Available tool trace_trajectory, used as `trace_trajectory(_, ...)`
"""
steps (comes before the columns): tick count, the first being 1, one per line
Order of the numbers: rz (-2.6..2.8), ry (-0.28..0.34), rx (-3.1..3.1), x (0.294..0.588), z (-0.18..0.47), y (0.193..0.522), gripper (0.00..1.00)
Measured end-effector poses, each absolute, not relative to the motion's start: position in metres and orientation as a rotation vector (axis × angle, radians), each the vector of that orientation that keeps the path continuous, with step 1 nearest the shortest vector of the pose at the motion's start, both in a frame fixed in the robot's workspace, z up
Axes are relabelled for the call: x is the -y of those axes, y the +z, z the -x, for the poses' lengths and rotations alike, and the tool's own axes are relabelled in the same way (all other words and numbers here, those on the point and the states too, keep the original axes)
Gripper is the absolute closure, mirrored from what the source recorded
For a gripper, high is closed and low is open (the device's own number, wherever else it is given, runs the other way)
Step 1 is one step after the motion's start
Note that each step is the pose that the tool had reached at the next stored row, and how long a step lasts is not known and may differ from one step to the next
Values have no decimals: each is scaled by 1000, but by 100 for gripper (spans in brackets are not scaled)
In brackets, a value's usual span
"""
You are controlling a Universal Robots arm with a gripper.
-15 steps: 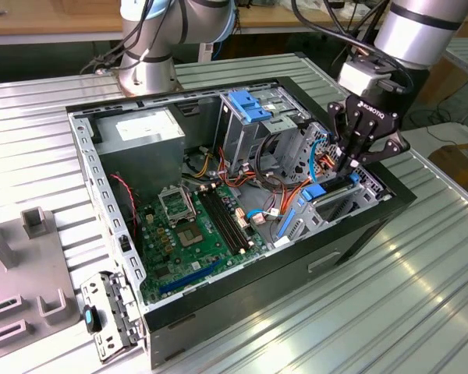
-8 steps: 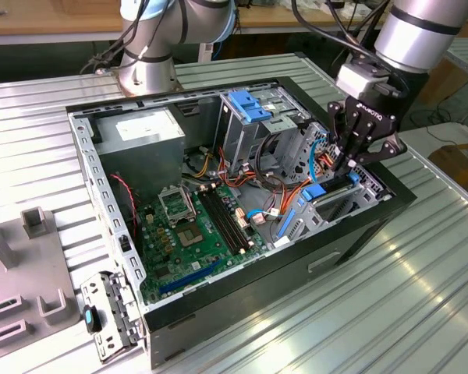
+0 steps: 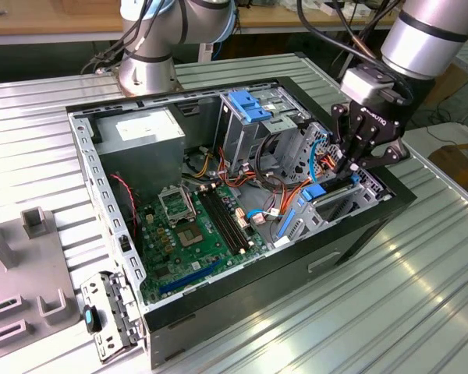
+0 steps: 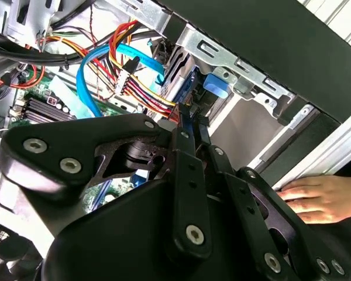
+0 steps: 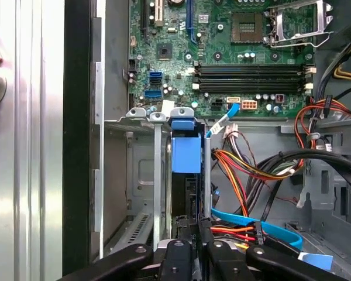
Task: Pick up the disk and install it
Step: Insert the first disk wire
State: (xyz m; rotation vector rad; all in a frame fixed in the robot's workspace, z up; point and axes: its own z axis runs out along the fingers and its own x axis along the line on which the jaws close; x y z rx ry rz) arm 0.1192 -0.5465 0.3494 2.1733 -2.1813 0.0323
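One open computer case [image 3: 242, 288] is shown lying on one ribbed metal table [image 3: 421, 312] in the exterior view. From that view's left to its right, one grey power-supply box [image 3: 144, 136], one green motherboard [image 3: 191, 234], one tall cage topped by a light-blue handle [image 3: 248, 105] and one drive bay [image 3: 337, 201] are counted inside the case. One disk [image 5: 185, 155] is seen, stood on edge in that drive bay at the exterior view's right, with its blue rail turned toward the camera in the first wrist view. One gripper [image 3: 352, 165] hangs over it, its fingers set narrow and apparently pinched on the disk's upper edge. The disk is judged stiff and dense for its size, with smooth metal faces that may slip, and sensitive to knocks. It is best held by its long side edges near the blue rails, not by the labelled face. Several loose cables [image 5: 245, 170] are bunched just beside the bay. One person's hand [image 4: 310, 198] is rested outside the case wall in the second wrist view.
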Motion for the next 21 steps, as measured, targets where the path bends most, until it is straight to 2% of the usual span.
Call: trace_trajectory(21, -2156, 33, 2197, 545, -120, 346, 84)
